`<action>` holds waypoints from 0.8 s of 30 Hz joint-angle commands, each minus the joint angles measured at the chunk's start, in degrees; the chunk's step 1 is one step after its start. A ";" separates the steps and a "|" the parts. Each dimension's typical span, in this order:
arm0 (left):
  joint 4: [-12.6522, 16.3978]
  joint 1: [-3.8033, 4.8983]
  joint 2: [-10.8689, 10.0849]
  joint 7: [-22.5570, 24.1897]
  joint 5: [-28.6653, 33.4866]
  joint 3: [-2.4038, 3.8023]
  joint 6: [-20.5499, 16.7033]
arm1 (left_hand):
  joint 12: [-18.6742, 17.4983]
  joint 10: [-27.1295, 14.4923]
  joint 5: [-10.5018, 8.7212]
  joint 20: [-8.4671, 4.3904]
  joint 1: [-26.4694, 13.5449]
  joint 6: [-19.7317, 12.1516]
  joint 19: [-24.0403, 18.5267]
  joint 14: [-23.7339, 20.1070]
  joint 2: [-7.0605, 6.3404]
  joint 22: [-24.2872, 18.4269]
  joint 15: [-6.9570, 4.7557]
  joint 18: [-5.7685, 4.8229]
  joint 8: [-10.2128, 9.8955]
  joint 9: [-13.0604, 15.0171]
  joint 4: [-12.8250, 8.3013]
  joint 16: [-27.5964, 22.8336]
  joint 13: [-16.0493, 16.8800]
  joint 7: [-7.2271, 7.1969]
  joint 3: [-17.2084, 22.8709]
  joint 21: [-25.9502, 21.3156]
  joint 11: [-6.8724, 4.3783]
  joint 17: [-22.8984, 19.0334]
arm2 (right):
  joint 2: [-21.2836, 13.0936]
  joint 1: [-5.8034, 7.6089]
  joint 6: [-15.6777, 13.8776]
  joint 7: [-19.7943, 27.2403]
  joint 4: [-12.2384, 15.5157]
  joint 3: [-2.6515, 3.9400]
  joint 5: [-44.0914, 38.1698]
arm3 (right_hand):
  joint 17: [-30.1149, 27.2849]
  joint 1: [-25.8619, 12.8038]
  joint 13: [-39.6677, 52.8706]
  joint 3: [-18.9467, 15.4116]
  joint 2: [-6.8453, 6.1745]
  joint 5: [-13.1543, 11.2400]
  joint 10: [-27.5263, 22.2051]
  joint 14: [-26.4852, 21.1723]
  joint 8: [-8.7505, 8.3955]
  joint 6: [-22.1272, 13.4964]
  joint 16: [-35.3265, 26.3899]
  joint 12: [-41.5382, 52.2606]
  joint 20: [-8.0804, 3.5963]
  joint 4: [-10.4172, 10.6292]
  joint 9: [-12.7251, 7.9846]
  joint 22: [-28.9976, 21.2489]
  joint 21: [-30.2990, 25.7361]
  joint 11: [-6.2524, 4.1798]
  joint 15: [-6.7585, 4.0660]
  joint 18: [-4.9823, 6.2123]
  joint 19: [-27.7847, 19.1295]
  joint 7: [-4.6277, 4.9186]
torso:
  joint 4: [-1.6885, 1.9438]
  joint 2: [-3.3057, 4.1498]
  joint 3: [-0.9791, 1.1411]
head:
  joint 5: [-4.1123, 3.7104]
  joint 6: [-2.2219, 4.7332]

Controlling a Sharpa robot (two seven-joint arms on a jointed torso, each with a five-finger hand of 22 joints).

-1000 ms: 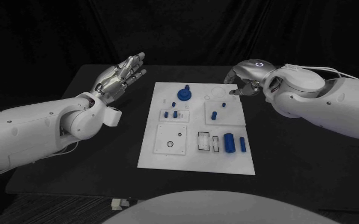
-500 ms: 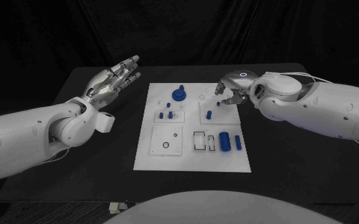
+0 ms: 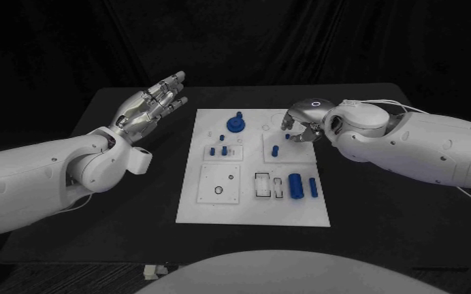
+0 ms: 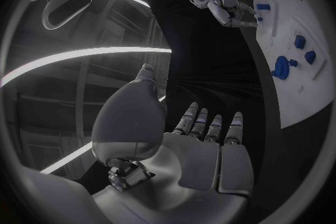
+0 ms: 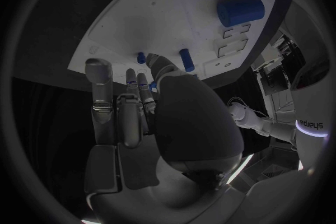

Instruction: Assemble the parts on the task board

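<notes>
black table [image 3: 128, 192] — matte, bare at the sides | black curtain [image 3: 246, 22] — hanging behind it

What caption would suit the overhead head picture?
Right hand reaches over the white task board and its blue parts, while the left hand is raised, open.
</notes>
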 commanded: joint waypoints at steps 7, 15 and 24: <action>-0.41 -0.08 0.60 13.06 -0.25 0.05 1.48 | 0.20 -0.36 4.61 1.38 1.55 -0.51 0.16 -0.02 4.91 0.20 1.54 0.44 -0.18 -0.07 -0.28 -0.21 -0.06 -1.00 2.19 -0.10 1.89 -0.09 | 1.29 -0.36 1.14 0.03 -1.60 0.04 -0.59 | 0.69 -0.05 -0.34 1.55 -0.16 2.15 0.39 1.87 0.37 0.52 -0.16 0.35 -0.15 -0.34 0.12 4.29 -0.73 0.32 -0.04 0.90 -0.47 -0.75 | 0.03 -0.02 -0.03 | -0.24 0.01; -0.84 -0.09 1.00 12.56 -0.26 0.05 2.10 | 0.18 -0.42 5.07 1.69 1.86 -0.78 0.22 -0.02 5.42 0.31 2.06 0.43 -0.20 -0.10 -0.24 -0.21 -0.08 -1.37 1.94 -0.07 2.50 -0.09 | 2.05 -1.20 1.60 0.01 -2.45 0.04 -0.59 | 0.84 -0.11 -0.40 3.53 -0.41 3.40 1.87 1.88 1.01 2.01 -0.10 1.28 -0.28 -0.97 0.77 4.37 -0.54 0.06 -0.21 0.91 -0.54 -1.25 | 0.00 -0.04 -0.03 | -0.12 0.01; -0.90 -0.10 1.00 12.47 -0.26 0.05 2.46 | 0.25 -0.46 5.06 1.86 1.65 -1.05 0.28 -0.02 5.79 0.44 2.40 0.41 -0.23 -0.12 -0.26 -0.21 -0.07 -1.41 1.76 -0.04 3.12 -0.09 | 2.75 -2.31 0.03 0.63 -3.73 0.04 -0.59 | 0.96 -0.62 -0.05 4.67 -0.60 2.61 3.59 1.91 1.87 3.67 -0.04 2.65 -0.41 -1.59 1.85 4.37 -0.37 -0.28 -0.33 0.90 -0.59 -1.29 | 0.04 -0.02 -0.03 | 0.24 0.01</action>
